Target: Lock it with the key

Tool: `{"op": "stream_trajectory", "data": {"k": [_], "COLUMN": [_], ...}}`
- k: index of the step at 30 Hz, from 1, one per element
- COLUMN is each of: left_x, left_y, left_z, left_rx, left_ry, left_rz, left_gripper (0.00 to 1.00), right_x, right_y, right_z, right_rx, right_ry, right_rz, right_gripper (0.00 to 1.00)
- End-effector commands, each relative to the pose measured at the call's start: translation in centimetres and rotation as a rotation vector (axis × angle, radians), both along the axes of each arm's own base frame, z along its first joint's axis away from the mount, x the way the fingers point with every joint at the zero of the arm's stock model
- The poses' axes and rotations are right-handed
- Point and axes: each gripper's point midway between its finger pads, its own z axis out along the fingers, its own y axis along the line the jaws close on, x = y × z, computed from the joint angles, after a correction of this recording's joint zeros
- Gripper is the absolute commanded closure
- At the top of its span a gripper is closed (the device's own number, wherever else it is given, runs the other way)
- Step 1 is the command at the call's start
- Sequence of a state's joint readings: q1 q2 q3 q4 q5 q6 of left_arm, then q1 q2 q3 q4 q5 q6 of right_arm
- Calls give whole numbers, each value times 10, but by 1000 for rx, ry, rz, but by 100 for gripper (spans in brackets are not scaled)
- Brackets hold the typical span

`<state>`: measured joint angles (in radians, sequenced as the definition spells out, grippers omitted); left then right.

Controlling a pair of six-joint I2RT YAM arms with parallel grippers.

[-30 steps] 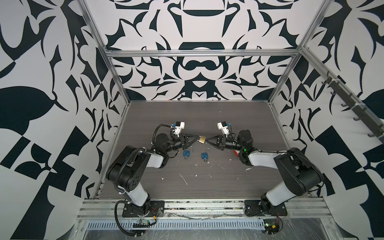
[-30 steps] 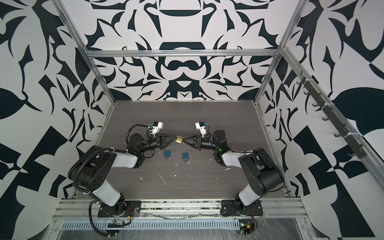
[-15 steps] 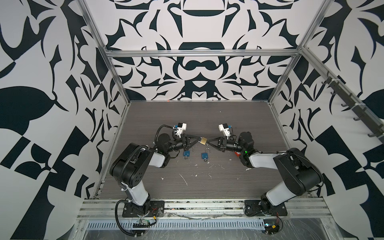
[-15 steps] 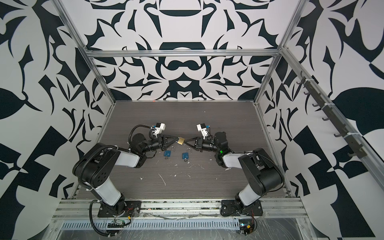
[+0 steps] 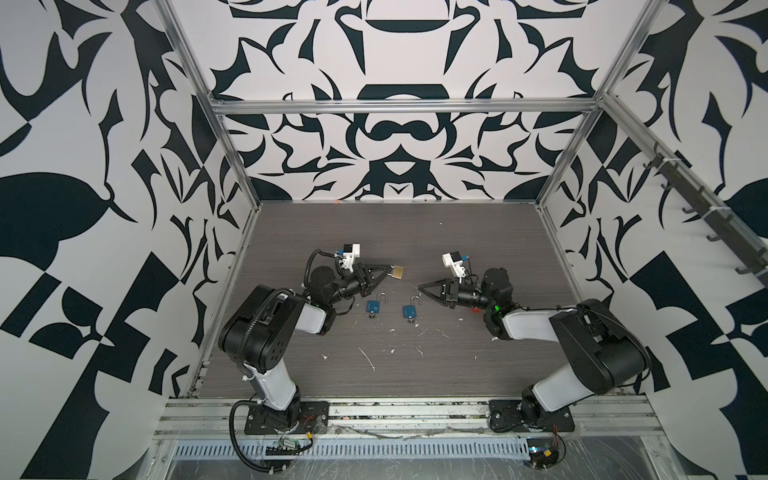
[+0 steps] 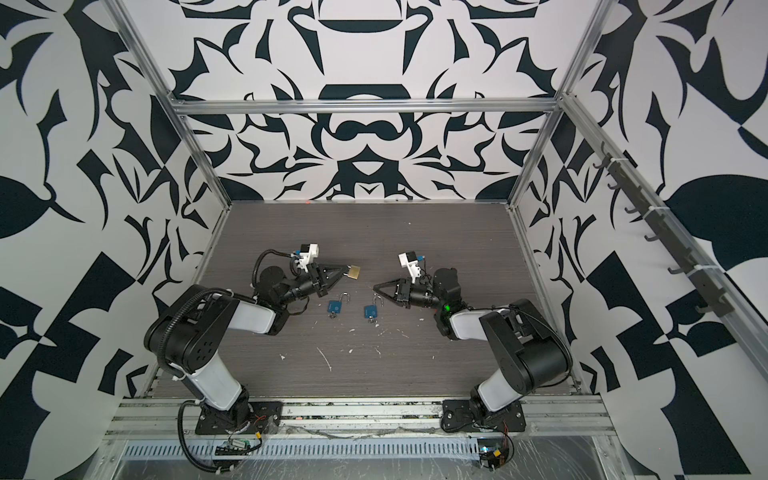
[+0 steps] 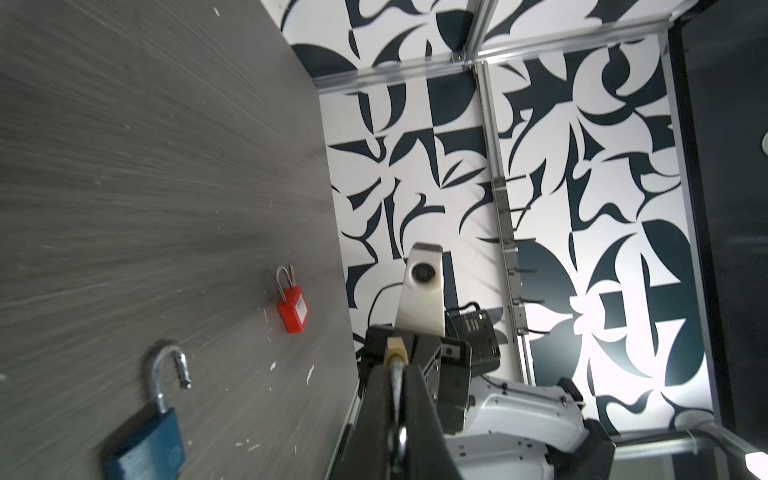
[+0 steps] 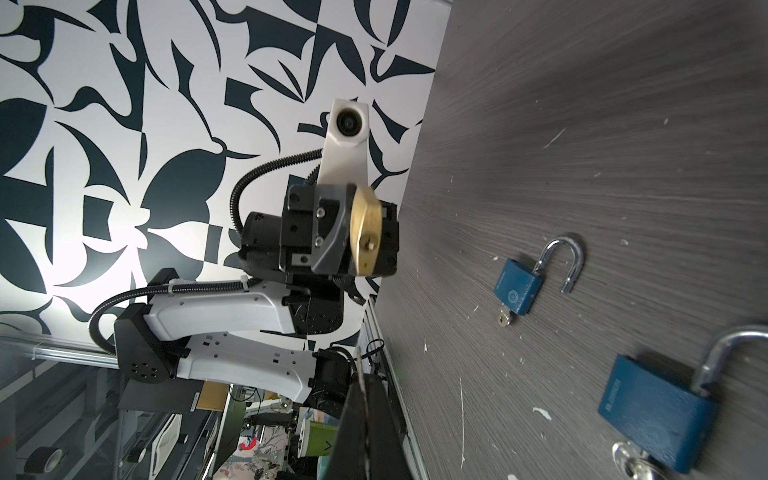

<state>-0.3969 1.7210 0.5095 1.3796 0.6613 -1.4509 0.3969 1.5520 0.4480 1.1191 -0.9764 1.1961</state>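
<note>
Hanging above table [image 5: 415, 232], brass padlock [image 5: 398, 272] is gripped by shackle in closed left hand [image 5: 389, 272]. Right hand [image 5: 420, 286] is shut, apart from padlock; whether anything is pinched cannot be told. Laid on table between hands: left blue padlock [image 5: 372, 306], right blue padlock [image 5: 409, 311], shackles open.

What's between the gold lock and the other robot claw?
Nothing: only bare table between the gold lock and the right gripper, in both top views. The blue locks lie aside.

Robot lab cell: aluminium frame [image 5: 399, 107], black-and-white patterned panels [image 5: 83, 124], grey bench [image 5: 395, 232], two arms [image 5: 266, 332] bolted to front rail [image 5: 395, 415], exposed wiring [image 5: 286, 445], storage clutter [image 8: 257, 415] outside.
</note>
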Motion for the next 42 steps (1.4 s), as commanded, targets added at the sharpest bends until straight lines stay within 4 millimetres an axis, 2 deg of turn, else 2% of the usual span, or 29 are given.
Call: {"op": "stream_trajectory", "data": {"k": [1,3,4,6,8,9,11,19,24,28,32,38,42], "left_x": [8,9,8,6,3,2,-2,-11,-12,-16,-18,-23,-27], "left_y": [2,-1,-4,-11,-22,-25,-36,-60,-61,-65,-70,-86,-95], "left_z": [10,11,13,15,17,16,13,-5,-21,-35,-35,-20,-20], "left_rx": [-23,-23,-23,-21,-24,-23,-16,77,226,438,503,388,381], "left_ry": [-40,-46,-55,-74,-74,-71,-70,-57,-74,-107,-94,-140,-154], "left_rz": [36,18,0,-61,-148,-166,-223,-309,-264,-239,-265,-345,-374], "left_gripper": [100,100,100,100,100,100,100,100,100,100,100,100,100], "right_x": [-10,-6,-1,8,12,15,17,29,35,35,36,38,40], "right_y": [0,-6,-13,-34,-62,-70,-81,-97,-111,-118,-127,-130,-133], "right_z": [14,6,-5,-35,-67,-72,-75,-83,-91,-101,-108,-117,-122], "right_rx": [15,-17,-56,-194,-434,-494,-520,-563,-606,-638,-655,-679,-697], "right_ry": [-79,-47,-6,82,109,97,94,115,115,137,151,162,159], "right_rz": [36,3,-36,-144,-273,-319,-385,-498,-583,-617,-668,-680,-696], "right_gripper": [100,100,100,100,100,100,100,100,100,100,100,100,100]}}
